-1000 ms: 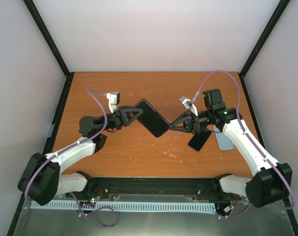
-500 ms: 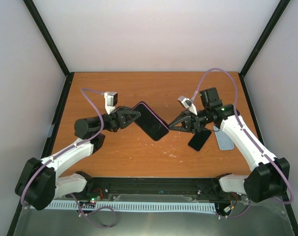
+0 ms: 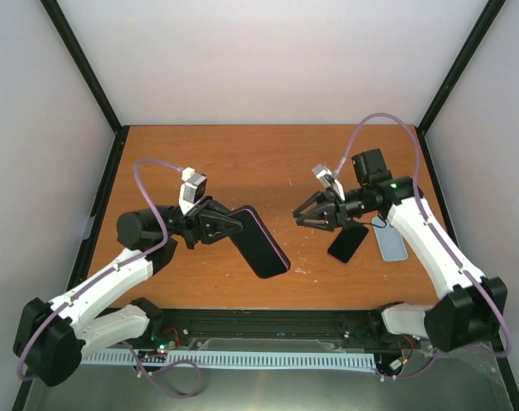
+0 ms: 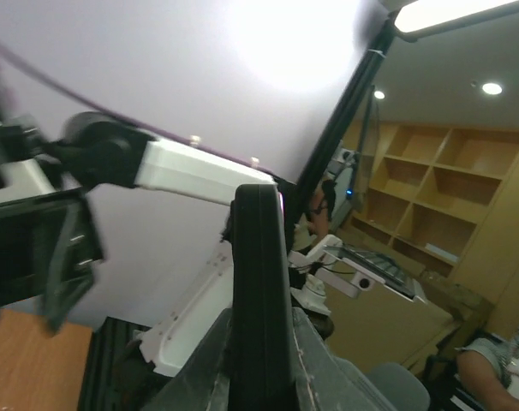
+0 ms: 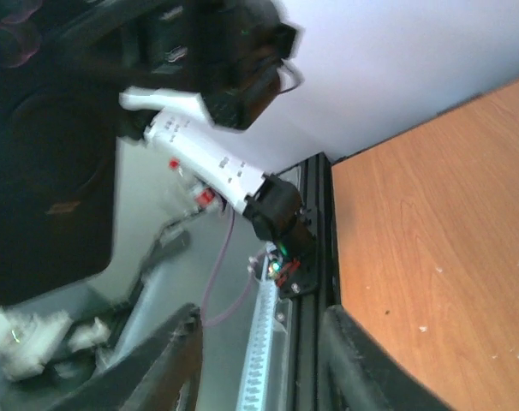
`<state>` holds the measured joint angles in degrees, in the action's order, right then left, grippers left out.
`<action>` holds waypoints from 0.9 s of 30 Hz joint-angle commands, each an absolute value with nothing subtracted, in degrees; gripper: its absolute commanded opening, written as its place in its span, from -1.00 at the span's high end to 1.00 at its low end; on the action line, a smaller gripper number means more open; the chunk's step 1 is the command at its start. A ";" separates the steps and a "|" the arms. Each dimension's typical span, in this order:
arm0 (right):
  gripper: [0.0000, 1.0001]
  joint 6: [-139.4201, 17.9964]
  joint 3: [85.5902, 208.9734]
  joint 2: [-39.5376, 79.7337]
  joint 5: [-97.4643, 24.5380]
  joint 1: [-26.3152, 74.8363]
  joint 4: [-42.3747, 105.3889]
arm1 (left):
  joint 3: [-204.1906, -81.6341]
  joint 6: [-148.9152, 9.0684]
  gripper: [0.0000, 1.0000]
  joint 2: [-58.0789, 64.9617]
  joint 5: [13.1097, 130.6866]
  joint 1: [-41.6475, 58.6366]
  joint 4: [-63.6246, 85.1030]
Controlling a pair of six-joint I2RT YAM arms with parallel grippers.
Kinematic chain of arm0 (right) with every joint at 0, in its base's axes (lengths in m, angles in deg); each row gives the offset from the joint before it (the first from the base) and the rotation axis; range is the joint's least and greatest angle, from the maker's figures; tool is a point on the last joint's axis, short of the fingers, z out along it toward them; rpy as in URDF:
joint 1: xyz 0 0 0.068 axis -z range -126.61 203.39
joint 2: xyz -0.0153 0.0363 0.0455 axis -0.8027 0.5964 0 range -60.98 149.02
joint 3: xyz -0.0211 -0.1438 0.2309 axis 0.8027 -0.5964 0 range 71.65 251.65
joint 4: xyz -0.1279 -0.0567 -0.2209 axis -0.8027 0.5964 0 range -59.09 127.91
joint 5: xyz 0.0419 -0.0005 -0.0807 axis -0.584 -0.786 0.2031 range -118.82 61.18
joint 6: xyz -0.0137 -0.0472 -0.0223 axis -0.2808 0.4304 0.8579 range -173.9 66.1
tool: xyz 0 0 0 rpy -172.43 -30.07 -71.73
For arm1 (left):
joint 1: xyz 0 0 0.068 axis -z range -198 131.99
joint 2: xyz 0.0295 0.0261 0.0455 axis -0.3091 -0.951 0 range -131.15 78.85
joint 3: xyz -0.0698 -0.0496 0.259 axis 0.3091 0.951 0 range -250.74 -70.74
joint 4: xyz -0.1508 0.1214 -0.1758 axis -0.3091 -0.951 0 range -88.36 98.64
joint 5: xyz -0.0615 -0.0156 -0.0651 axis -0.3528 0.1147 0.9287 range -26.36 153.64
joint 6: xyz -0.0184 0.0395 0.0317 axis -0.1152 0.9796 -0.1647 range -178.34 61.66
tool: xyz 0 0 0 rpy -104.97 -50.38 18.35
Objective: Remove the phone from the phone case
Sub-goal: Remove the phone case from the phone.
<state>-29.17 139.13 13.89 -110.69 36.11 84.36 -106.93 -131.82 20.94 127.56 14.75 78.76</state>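
I see my left end effector [image 3: 235,228] pinching a black rectangular phone in purple-edged case [image 3: 261,244], right end effector [image 3: 299,216] partly open, black flat slab [image 3: 348,242] just behind it on brown wooden worktop [image 3: 242,163]

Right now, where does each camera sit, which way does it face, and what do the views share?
Top external: above and behind the bases, looking down on the table; both arms show, left jaws gripping the dark phone.
Left wrist: faces sideways past the phone's edge, held in the left jaws, to the right arm.
Right wrist: faces across the table at the left arm; right jaws open, empty.
Shared: both wrist views show the opposite arm.
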 commanded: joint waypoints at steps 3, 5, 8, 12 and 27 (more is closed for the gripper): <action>-0.01 -26.97 140.99 3.37 -110.11 34.74 86.93 | -112.60 -117.39 0.99 25.24 120.25 14.69 57.73; -0.02 -28.63 140.31 2.04 -107.71 33.75 85.95 | -112.80 -116.81 0.99 24.83 120.19 14.68 57.50; -0.04 -25.95 140.56 2.96 -106.48 31.39 88.95 | -112.54 -117.60 0.99 23.72 120.00 14.69 59.12; -0.05 -24.62 141.61 4.68 -105.58 27.53 90.54 | -112.52 -118.00 0.99 23.01 120.00 14.69 60.04; -0.11 -16.25 145.23 5.75 -110.50 26.41 99.24 | -112.41 -116.29 0.99 23.67 120.21 14.69 58.30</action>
